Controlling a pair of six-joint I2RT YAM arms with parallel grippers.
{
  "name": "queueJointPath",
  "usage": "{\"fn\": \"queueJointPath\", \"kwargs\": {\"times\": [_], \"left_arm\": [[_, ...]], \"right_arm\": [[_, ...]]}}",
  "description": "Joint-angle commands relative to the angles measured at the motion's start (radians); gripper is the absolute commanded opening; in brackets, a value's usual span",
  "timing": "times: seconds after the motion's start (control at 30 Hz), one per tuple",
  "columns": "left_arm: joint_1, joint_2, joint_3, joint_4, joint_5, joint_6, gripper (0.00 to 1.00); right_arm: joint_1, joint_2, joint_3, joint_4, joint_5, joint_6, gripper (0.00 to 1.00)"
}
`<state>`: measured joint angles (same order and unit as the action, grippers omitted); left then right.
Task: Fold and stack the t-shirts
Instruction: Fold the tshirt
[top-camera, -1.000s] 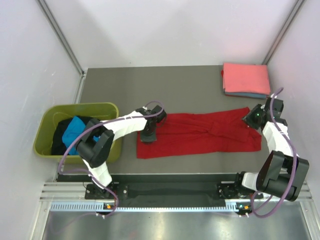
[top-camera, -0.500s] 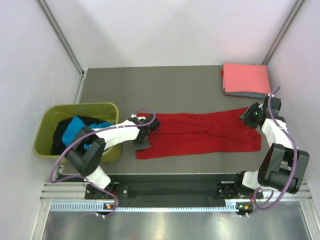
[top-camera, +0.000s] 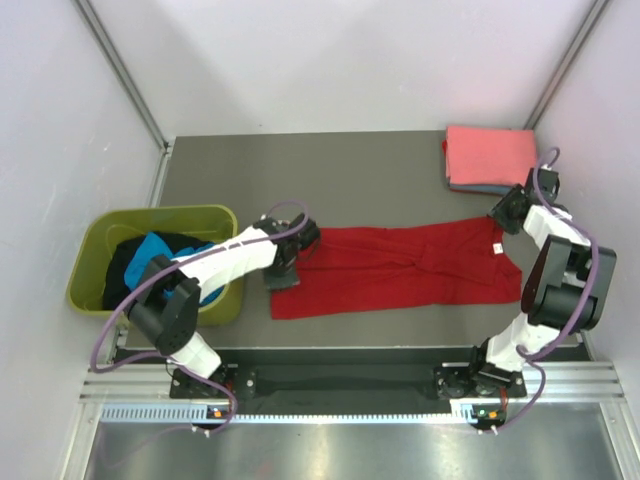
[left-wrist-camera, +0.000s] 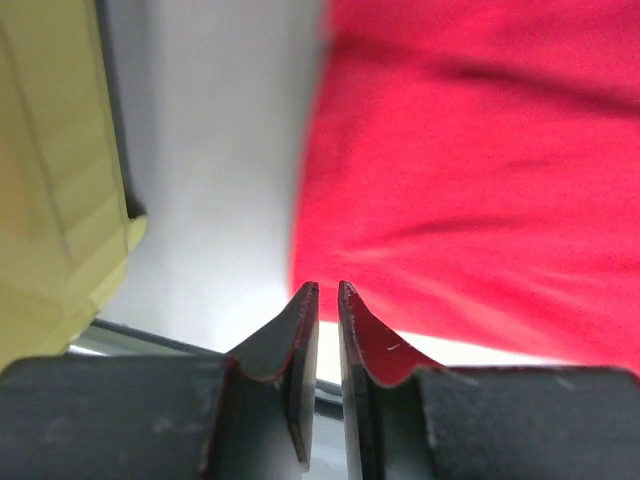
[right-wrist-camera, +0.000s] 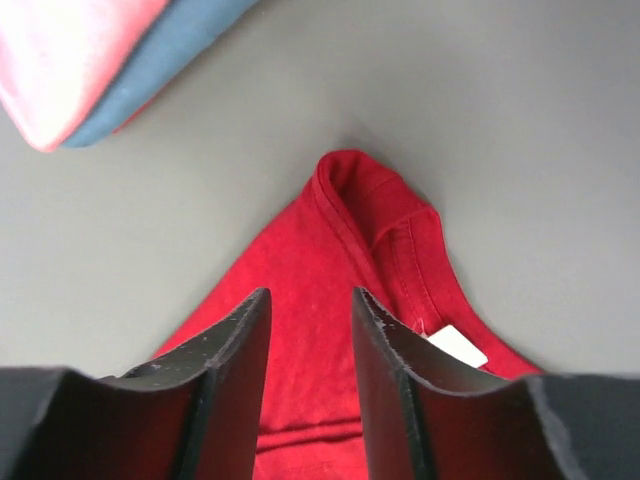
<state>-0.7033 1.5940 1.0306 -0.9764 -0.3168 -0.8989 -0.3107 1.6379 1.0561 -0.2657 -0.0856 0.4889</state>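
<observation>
Where tub hides shirts, left pincer (left-wrist-camera: 327, 290) nearly pressed together, right pincer (right-wrist-camera: 311, 297) spread, both empty.

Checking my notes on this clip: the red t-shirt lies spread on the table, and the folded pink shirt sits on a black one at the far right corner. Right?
Not quite. In the right wrist view the salmon-pink shirt lies on a blue shirt, not black. The red t-shirt is spread on the table.

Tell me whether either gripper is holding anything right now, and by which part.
Nothing is held. The left gripper is nearly closed and empty beside the bright red cloth t-shirt; the right gripper is open above its collar.
</observation>
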Motion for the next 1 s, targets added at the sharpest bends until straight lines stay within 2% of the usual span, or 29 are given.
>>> {"fn": "queueJointPath", "kwargs": {"times": [0.0,0.07,0.1,0.2,0.43,0.6,0.97], "left_arm": [[0.005,-0.028,0.197,-0.048,0.015,0.127,0.19],[0.010,0.013,0.274,-0.068,0.009,0.193,0.21],[0.016,0.059,0.340,-0.071,0.010,0.219,0.25],[0.085,0.156,0.437,-0.061,0.071,0.354,0.27],[0.215,0.346,0.594,-0.029,0.162,0.517,0.38],[0.287,0.440,0.660,0.018,0.197,0.581,0.40],[0.311,0.546,0.749,0.015,0.127,0.649,0.45]], "right_arm": [[0.030,0.043,0.073,0.025,0.014,-0.026,0.38],[0.038,0.056,0.091,0.013,0.017,-0.024,0.38],[0.045,0.054,0.090,0.017,0.017,-0.023,0.38],[0.059,0.037,0.084,0.023,0.033,-0.026,0.38],[0.070,0.049,0.099,-0.001,0.067,-0.006,0.43],[0.082,0.083,0.130,-0.050,0.083,0.071,0.42],[0.134,0.115,0.169,-0.096,0.176,0.114,0.45]]}}
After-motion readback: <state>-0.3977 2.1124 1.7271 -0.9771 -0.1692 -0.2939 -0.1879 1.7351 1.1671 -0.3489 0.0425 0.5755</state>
